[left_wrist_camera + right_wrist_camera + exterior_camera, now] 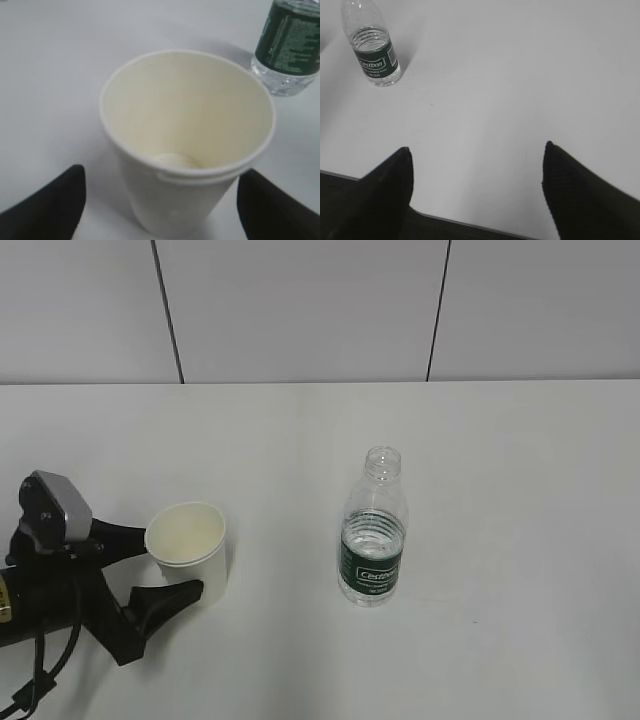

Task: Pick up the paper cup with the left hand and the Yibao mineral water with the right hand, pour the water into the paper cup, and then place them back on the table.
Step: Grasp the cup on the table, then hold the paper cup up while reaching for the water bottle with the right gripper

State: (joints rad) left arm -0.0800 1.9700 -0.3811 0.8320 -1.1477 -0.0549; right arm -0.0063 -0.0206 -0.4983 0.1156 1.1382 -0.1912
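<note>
The paper cup [187,550] stands upright and empty on the table [520,490], left of centre. My left hand [170,562] is open, with one black finger on each side of the cup. In the left wrist view the cup [185,140] sits between the fingers of the left hand [162,170], with a gap showing on the left side. The Yibao mineral water [373,540] stands capless to the right of the cup and also shows in the left wrist view [290,50]. My right hand [477,147] is open and empty, far from the bottle [372,50]. It is out of the exterior view.
The white tabletop spreads wide around both things. Its near edge [470,222] runs under my right hand, with darkness below it. A grey panelled wall [300,310] stands behind the table.
</note>
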